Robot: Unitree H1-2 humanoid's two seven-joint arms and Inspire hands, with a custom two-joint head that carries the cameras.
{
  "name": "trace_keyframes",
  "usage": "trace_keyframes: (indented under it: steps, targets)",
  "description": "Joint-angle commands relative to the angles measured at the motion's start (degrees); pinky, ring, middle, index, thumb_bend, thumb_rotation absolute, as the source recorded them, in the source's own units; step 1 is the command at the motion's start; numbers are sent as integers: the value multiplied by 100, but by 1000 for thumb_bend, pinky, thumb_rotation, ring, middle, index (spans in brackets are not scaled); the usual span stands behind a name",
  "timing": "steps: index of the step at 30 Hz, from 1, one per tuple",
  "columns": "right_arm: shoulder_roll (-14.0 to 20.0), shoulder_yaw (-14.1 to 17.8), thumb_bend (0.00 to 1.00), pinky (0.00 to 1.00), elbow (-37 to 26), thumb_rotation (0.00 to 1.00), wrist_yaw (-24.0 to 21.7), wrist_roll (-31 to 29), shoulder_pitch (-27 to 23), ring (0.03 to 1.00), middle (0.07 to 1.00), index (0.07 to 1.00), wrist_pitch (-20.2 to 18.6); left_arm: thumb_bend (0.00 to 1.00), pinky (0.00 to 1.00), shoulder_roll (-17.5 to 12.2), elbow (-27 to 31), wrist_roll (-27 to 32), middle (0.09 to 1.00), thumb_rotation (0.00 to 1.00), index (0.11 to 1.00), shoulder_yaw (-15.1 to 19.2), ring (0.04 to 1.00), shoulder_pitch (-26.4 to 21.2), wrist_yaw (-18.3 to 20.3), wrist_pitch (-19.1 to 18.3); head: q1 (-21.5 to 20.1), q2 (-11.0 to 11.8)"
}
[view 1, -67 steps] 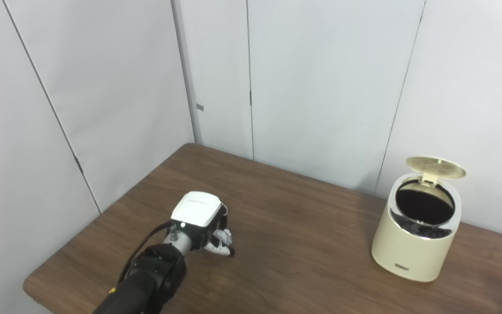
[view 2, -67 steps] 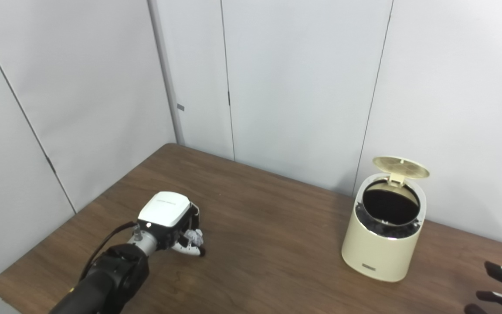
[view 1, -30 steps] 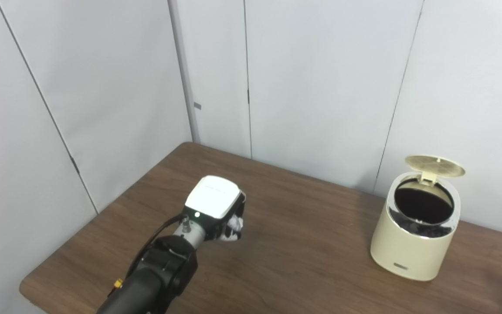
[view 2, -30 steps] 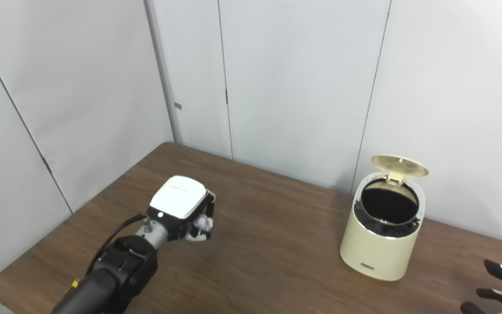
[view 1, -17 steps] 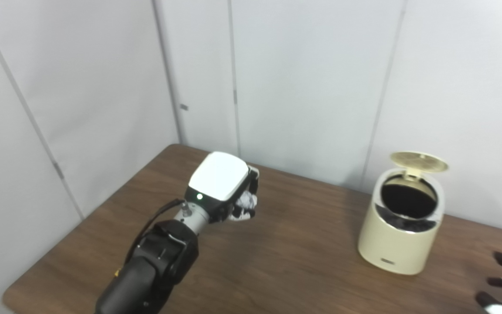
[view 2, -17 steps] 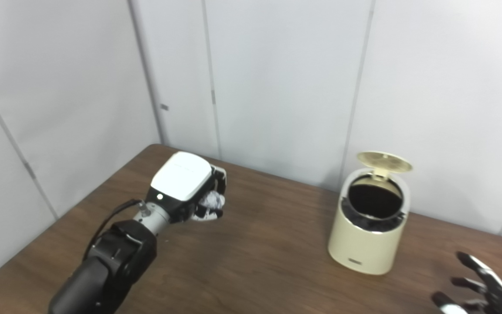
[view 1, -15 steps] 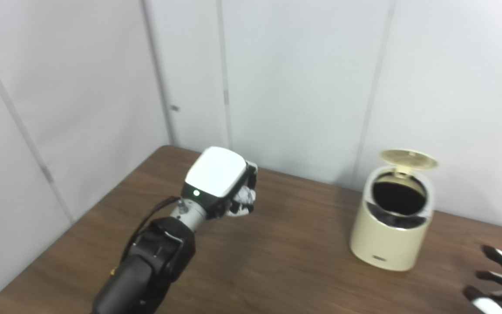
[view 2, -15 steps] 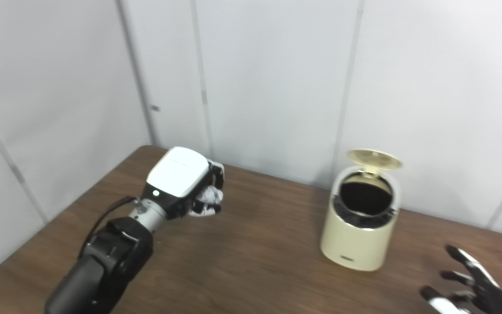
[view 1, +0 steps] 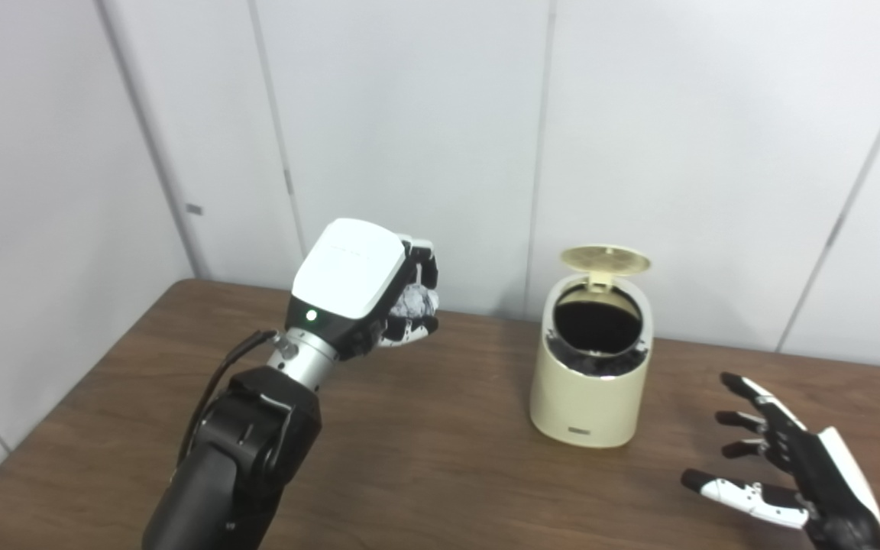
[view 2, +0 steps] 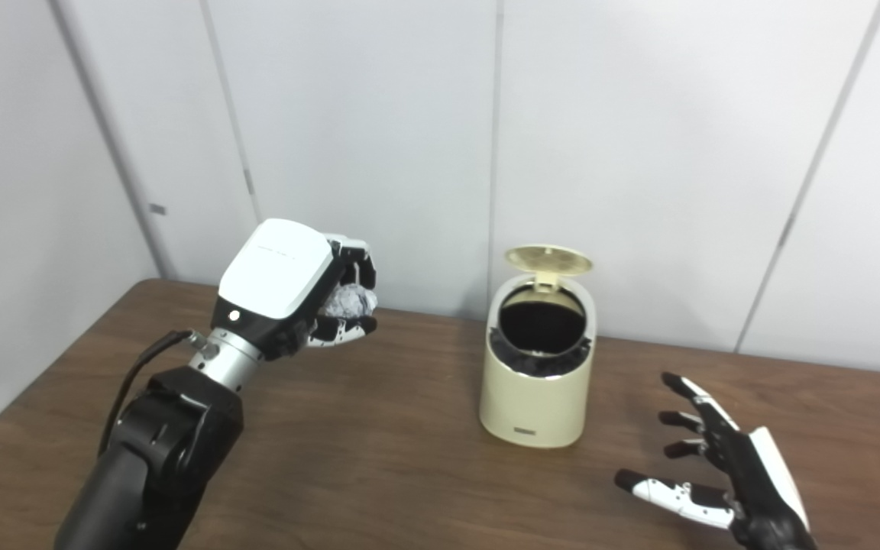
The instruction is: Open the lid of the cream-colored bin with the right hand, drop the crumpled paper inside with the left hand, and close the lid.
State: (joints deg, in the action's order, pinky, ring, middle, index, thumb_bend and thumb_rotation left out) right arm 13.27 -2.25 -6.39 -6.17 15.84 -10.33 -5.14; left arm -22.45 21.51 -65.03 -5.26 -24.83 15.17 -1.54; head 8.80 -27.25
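The cream-colored cylindrical bin (view 1: pixel 588 382) stands upright on the brown wood-grain desk (view 1: pixel 425 458), toward the desk's far edge and close to the pale panelled wall (view 1: pixel 409 114). Its round cream lid (view 1: pixel 606 259) is swung up on the rear hinge, leaving the mouth uncovered. Inside, the bin looks black; a dark liner shows crinkled along the front of the rim, and no contents can be made out in the darkness.

The small crumpled ball of white paper (view 2: pixel 348 301) is not in the bin. It sits in the left hand (view 2: pixel 299 294), whose fingers (view 2: pixel 356 267) curl over it and whose thumb closes beneath it, so the ball is held clear above the desk, to the left of the bin and about level with its open mouth. The hand's white back plate faces upward.

The right hand (view 1: pixel 791 466) hovers low over the desk near the bottom right corner, to the right of the bin and apart from it, fingers spread wide and holding nothing.
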Motion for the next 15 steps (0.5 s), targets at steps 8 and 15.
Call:
trace_keyframes:
  steps: [8, 15]
  targets:
    - [-106, -114, 688, 619, -100, 358, 172, 238, -168, 788, 913, 870, 188, 527, 169, 332, -530, -58, 471, 0, 484, -330, 269, -707, -849, 321, -510, 154]
    - [-229, -181, 690, 599, -170, 363, 254, 448, -121, 788, 912, 874, 71, 527, 193, 560, -1008, -8, 472, 0, 484, -587, 299, -973, -1238, 465, -732, 198]
